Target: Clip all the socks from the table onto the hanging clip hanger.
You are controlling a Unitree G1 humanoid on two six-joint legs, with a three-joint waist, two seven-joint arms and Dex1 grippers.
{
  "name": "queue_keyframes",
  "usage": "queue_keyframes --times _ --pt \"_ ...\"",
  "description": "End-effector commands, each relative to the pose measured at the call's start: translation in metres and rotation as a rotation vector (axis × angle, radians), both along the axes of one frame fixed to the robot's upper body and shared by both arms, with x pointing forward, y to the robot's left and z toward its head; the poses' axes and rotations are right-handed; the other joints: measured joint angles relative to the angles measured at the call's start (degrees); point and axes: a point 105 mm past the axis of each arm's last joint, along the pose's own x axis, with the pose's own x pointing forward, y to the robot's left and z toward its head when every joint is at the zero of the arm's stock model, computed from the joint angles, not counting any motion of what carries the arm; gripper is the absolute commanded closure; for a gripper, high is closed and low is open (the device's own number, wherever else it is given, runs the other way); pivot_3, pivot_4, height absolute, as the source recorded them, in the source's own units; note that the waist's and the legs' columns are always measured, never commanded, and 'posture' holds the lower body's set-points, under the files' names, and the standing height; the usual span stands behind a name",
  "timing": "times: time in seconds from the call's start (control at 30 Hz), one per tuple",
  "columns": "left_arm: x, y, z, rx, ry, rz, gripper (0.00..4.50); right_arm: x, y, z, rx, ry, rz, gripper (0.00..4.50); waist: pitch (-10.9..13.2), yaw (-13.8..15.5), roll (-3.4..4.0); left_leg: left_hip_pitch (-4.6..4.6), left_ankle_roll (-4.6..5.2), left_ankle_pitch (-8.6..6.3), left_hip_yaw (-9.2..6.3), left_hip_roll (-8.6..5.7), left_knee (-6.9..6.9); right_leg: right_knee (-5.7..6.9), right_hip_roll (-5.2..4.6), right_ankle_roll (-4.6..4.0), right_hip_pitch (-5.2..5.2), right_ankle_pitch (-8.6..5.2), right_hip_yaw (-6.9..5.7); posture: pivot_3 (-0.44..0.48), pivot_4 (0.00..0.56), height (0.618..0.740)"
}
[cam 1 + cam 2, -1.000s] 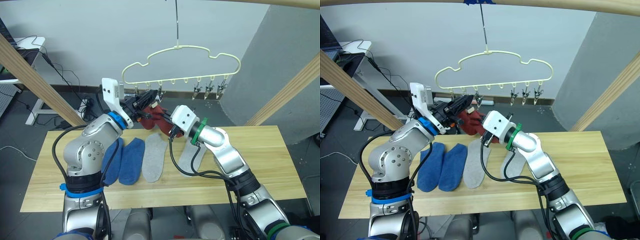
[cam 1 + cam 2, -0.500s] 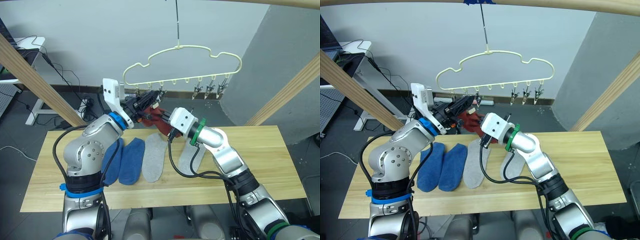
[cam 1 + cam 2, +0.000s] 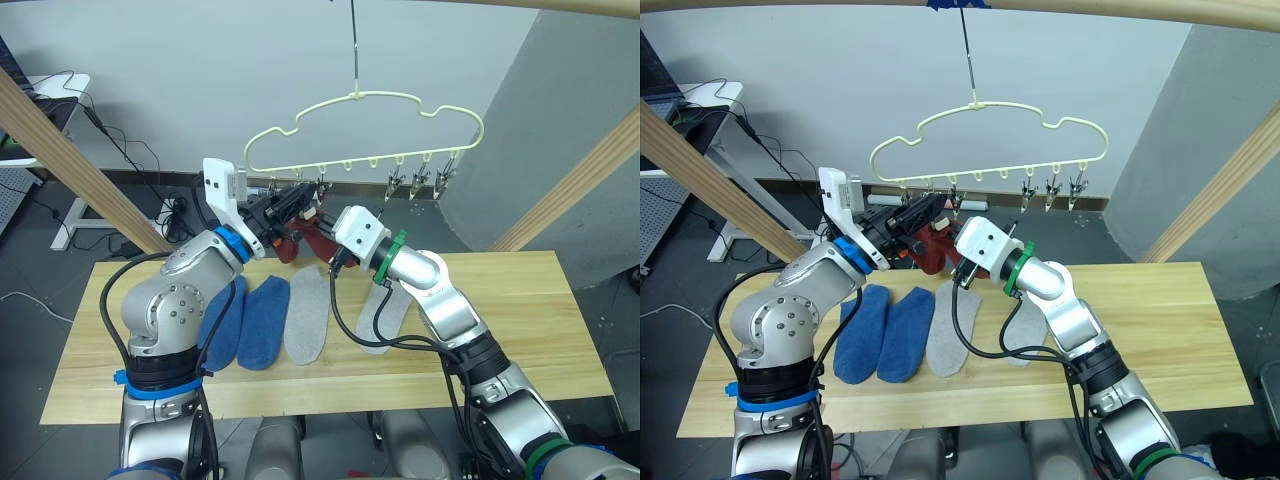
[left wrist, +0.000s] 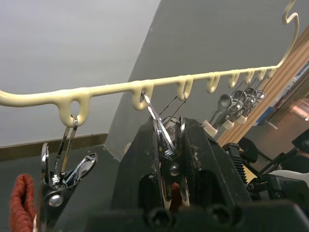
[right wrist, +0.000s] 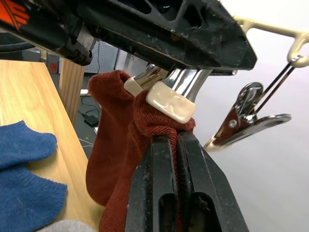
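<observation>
Blue socks [image 3: 247, 318] two, grey socks [image 3: 340, 315] two.

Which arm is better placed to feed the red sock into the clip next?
The right. Its gripper is shut on the red sock, right under the clip that the left gripper squeezes on the hanger.

The pale yellow clip hanger [image 3: 365, 128] hangs by its metal hook, with small metal clips along its bottom bar. Two rust red socks [image 3: 936, 243] hang under its left part: one at an outer clip, the other with its edge at the pads of the next clip [image 5: 170, 99]. On the light wooden worktop [image 3: 520, 330] lie two blue socks [image 3: 248, 318] and two light grey socks [image 3: 308, 315], side by side in a row.
</observation>
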Motion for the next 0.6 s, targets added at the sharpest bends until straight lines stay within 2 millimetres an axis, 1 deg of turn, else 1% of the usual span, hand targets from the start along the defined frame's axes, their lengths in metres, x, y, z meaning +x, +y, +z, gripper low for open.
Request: queue_keyframes --times 0.03,0.13,0.17,0.2,0.23,0.37,0.6 --pt "-0.007 -0.005 0.007 0.012 -0.051 -0.018 4.20 -0.008 0.004 0.028 0.091 -0.062 0.036 4.50 0.00 0.00 0.00 0.00 0.00 0.00 0.00 0.00 0.00 0.00 0.00 0.00 0.00 0.00 0.00 -0.171 0.268 0.740" --pt "-0.007 -0.006 0.006 0.005 -0.044 -0.018 4.20 -0.010 0.006 0.030 0.119 -0.039 0.050 4.50 0.00 0.00 0.00 0.00 0.00 0.00 0.00 0.00 0.00 0.00 0.00 0.00 0.00 0.00 0.00 -0.171 0.272 0.740" --pt "-0.007 -0.006 0.006 0.007 -0.045 -0.013 3.64 -0.010 0.008 0.031 0.130 -0.028 0.058 4.50 0.00 -0.01 0.00 0.00 0.00 0.00 0.00 0.01 0.00 0.00 0.00 0.00 0.00 0.00 0.00 -0.171 0.272 0.740" --pt "-0.007 -0.006 0.006 0.008 -0.046 -0.011 3.49 -0.011 0.009 0.032 0.147 -0.012 0.067 4.50 0.00 -0.02 0.00 0.00 0.00 0.00 0.00 0.01 0.00 0.00 0.00 0.00 0.00 0.00 -0.01 -0.169 0.273 0.740" --pt "-0.007 -0.006 0.005 0.010 -0.046 -0.009 3.24 -0.012 0.010 0.034 0.162 0.006 0.076 4.50 0.00 -0.04 0.00 0.00 0.00 0.00 -0.01 0.01 0.00 0.00 0.00 0.00 0.00 0.00 -0.01 -0.169 0.273 0.740" --pt "-0.010 -0.007 0.002 0.016 -0.034 -0.033 2.12 -0.014 0.014 0.036 0.201 0.058 0.096 4.50 -0.01 -0.15 0.00 0.00 0.00 0.00 -0.02 0.01 0.01 0.03 0.00 0.00 0.00 0.00 0.00 -0.168 0.273 0.740" --pt "-0.014 -0.002 -0.001 0.029 -0.027 -0.032 2.12 -0.014 0.015 0.034 0.191 0.083 0.100 4.50 -0.02 -0.19 0.01 0.02 0.00 0.00 -0.03 0.02 0.02 0.05 0.01 -0.01 0.00 0.01 -0.01 -0.163 0.273 0.740"
